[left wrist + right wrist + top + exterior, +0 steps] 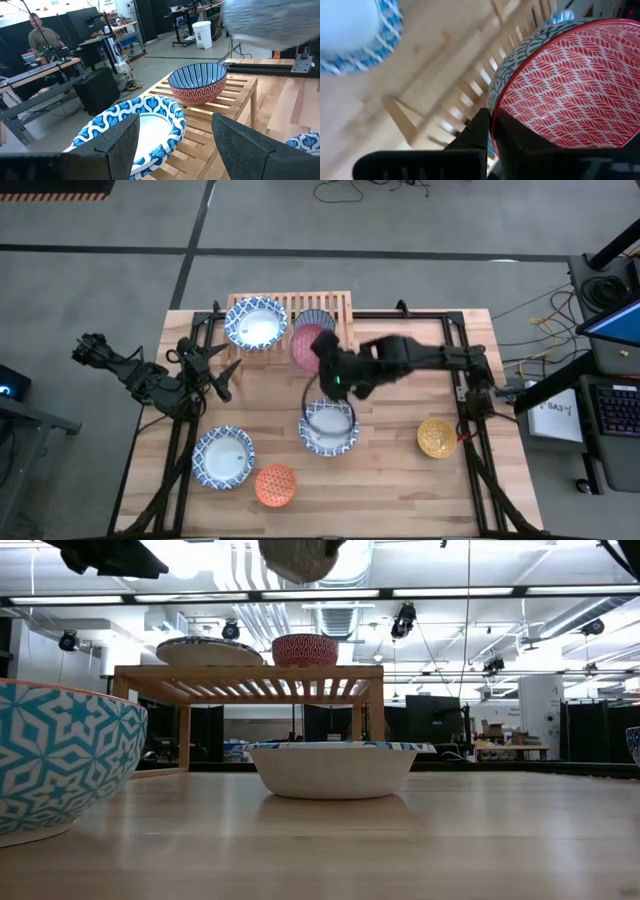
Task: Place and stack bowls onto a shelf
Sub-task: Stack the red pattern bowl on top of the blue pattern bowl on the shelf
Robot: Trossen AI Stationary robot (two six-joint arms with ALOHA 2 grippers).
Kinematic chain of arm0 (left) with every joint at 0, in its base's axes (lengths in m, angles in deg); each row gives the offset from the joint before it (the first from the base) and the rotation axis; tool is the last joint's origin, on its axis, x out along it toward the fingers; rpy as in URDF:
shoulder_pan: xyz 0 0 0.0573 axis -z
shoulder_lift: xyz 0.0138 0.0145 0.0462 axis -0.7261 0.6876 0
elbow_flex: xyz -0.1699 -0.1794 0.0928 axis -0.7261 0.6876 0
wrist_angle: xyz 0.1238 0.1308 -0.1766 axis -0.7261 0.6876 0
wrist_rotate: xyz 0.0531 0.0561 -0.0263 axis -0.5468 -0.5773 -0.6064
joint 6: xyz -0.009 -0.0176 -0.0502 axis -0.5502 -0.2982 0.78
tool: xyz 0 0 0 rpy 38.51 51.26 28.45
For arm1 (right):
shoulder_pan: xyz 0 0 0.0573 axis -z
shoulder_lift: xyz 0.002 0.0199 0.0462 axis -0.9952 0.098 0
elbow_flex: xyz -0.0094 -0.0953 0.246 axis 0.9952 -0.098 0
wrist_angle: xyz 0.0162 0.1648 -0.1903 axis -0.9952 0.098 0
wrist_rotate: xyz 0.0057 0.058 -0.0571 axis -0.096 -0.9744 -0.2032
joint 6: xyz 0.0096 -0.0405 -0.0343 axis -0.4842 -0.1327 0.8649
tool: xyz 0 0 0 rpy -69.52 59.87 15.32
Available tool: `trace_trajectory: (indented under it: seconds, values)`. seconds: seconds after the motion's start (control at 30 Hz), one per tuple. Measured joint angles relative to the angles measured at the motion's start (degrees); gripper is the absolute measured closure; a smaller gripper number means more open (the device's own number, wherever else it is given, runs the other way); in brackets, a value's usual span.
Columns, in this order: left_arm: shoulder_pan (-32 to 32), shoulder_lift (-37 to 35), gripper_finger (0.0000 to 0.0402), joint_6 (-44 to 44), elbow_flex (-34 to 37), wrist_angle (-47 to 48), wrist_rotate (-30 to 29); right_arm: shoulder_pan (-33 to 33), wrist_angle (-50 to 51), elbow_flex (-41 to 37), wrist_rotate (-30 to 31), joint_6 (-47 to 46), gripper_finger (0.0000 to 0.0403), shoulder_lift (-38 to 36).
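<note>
The right gripper (492,132) pinches the red bowl's (306,345) rim above the shelf (330,308). At nine o'clock, the left gripper's (175,137) fingers (120,140) spread empty.

The right arm is stretched from three o'clock toward the centre — its right claw (318,348) is clamped on a red bowl's (570,85) rim. The left claw (222,370) is held at nine o'clock — fingers (120,145) spread apart.
</note>
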Motion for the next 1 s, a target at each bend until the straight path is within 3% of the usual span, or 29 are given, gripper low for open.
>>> trace_trajectory:
  seconds: [0.3, 0.43, 1.0]
  values:
    - [0.0, 0.61, 0.0171, -0.44, 0.0, -0.1, -0.91, 14.78, 2.21, 0.0, -6.39, 10.98, 0.0391, -0.11]
    - [-0.02, 0.61, 0.0171, -0.51, 0.0, -0.87, -2.42, 18.86, 0.73, 0.0, -15.1, 12.06, 0.0391, -0.07]
    - [-0.02, 0.61, 0.0171, -1.04, 0.0, -0.94, -2.63, 20.23, -1.59, -3.54, -19.9, 12.67, 0.039, 0.31]
